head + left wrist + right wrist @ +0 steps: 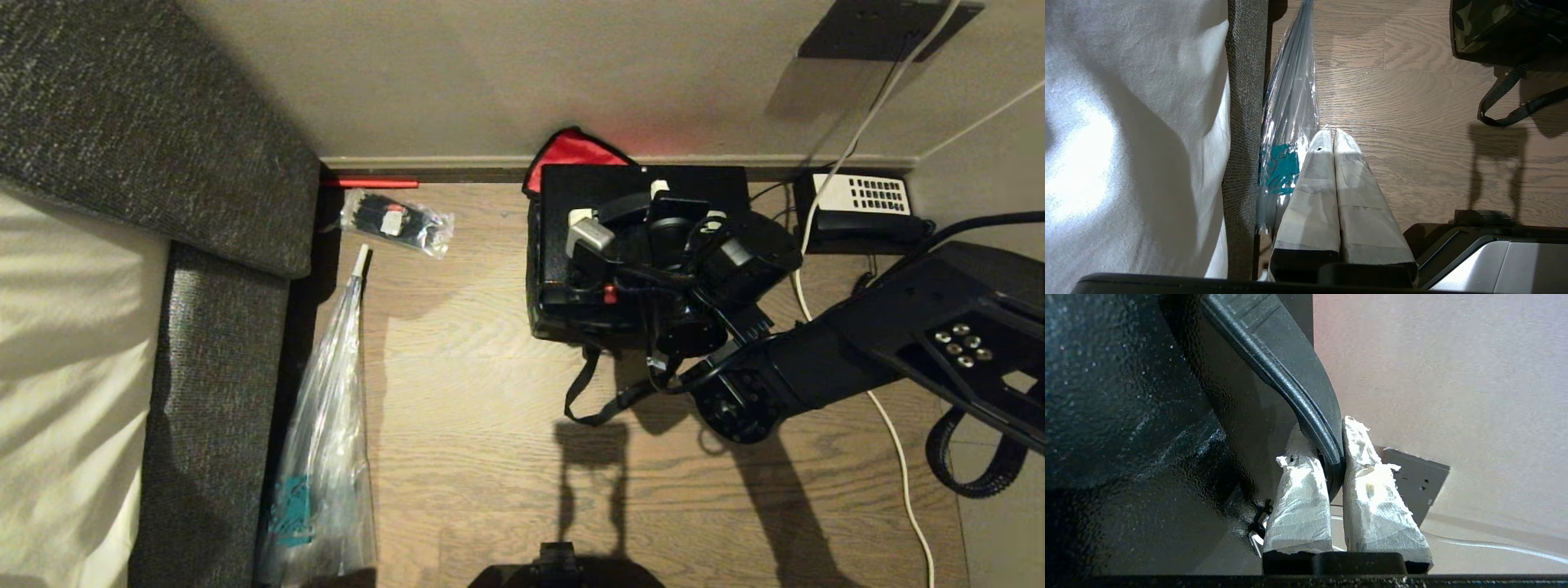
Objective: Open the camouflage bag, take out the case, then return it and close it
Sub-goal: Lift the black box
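The camouflage bag [536, 320] stands on the wooden floor against the wall, its red-lined lid [567, 155] thrown back. Its black strap [584, 392] trails forward; a corner of the bag [1478, 28] also shows in the left wrist view. The black glossy case [571, 192] fills the bag's open top, pale clasps [589, 237] on it. My right gripper [1327, 433] is shut on the case's curved black handle [1290, 375]. The wrist hides the fingers in the head view. My left gripper [1333, 136] hangs shut and empty over the floor.
A grey sofa [204, 163] with a white cushion fills the left side. A clear plastic bag [326, 441] leans on it, with a small packet [396, 220] behind. A black telephone [861, 204] sits right of the bag, and a white cable [898, 457] runs across the floor.
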Tool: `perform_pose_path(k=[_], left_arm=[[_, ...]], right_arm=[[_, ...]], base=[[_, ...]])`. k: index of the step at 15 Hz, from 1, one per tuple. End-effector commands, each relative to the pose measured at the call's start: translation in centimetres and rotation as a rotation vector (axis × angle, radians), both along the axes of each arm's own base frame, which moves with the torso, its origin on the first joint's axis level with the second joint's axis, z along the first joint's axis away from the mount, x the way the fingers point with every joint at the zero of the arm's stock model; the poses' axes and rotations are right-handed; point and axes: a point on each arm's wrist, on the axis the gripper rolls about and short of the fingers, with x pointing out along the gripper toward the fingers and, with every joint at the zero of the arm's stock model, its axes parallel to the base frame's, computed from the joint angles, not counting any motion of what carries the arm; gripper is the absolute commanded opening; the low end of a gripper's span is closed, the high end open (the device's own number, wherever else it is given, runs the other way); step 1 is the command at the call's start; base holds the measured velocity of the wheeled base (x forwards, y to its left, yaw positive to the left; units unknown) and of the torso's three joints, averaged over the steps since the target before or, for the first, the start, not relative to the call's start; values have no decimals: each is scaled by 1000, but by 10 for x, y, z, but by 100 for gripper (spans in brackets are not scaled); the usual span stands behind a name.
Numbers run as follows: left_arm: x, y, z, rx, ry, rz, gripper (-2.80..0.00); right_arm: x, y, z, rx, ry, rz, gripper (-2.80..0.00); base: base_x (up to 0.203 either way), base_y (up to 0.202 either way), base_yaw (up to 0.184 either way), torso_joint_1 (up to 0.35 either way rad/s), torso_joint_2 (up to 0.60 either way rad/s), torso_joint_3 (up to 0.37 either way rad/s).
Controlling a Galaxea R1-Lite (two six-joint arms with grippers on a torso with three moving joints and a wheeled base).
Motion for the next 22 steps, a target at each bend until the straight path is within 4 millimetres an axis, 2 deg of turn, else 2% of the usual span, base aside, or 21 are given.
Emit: perform_pose_path(k=[1, 5, 16, 22], left_arm=[[0, 0, 0, 0, 3, 0, -280], [0, 0, -1, 0, 4, 0, -280], [0, 0, 0, 0, 3, 0, -280], [0, 0, 0, 0, 3, 0, -280]], right_arm=[[-6, 2, 7, 6, -18, 7, -280], [-11, 1, 13, 6, -26, 9, -280], [-28, -12, 45, 21, -84, -16, -280], [-31, -26, 42, -12, -61, -44, -280]], base=[[0, 0, 0, 0, 0, 0], [0, 0, 0, 0, 0, 0], [0, 0, 0, 0, 0, 0], [0, 0, 0, 0, 0, 0]])
